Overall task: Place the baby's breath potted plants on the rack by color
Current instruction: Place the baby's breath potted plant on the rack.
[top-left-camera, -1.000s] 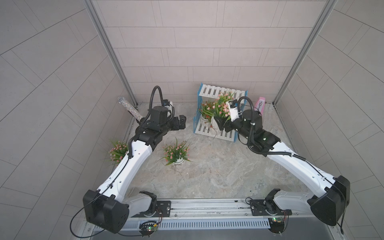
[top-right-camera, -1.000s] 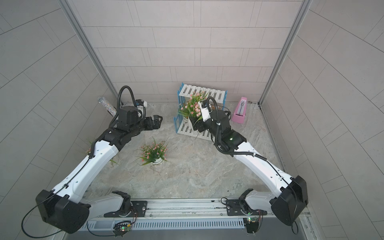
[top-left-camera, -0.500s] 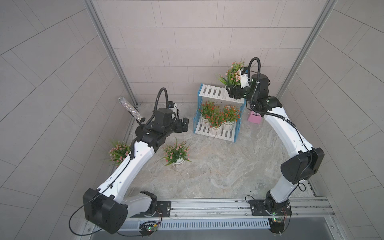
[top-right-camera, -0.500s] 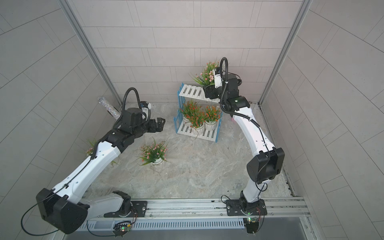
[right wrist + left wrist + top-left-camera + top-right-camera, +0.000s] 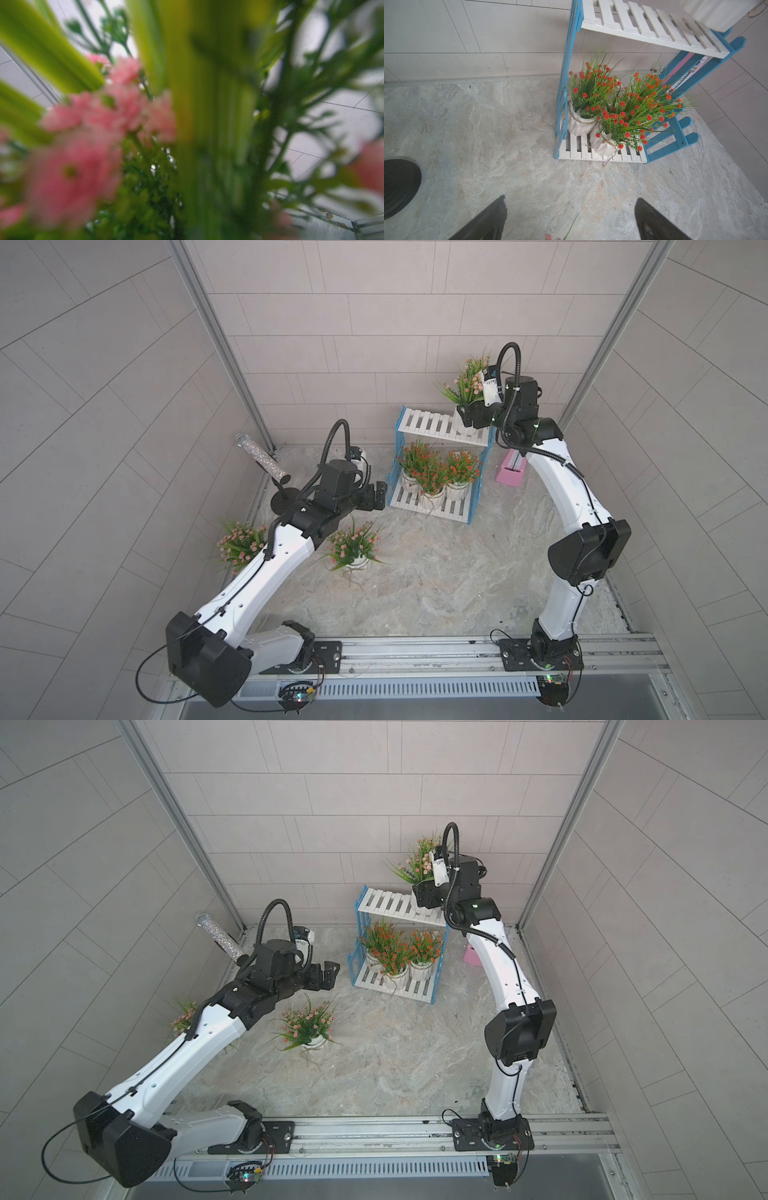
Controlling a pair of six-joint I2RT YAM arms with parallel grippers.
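- Baby's breath potted plant, pale pink flowers, white ribbed pot (image 5: 467, 381): clasped by right tool (image 5: 468, 418) at top-shelf end of white-slatted, blue-framed rack (image 5: 432, 428).
- Risk: sits near shelf edge; release there may topple it.
- Left tool (image 5: 377, 497): wide, empty, beside rack.

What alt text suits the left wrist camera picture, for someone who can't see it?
Orange-red potted plants crowd the lower shelf of a blue-and-white slatted rack on a marbled table. Another white pot shows at the upper shelf's end. The left end effector hangs open and empty.
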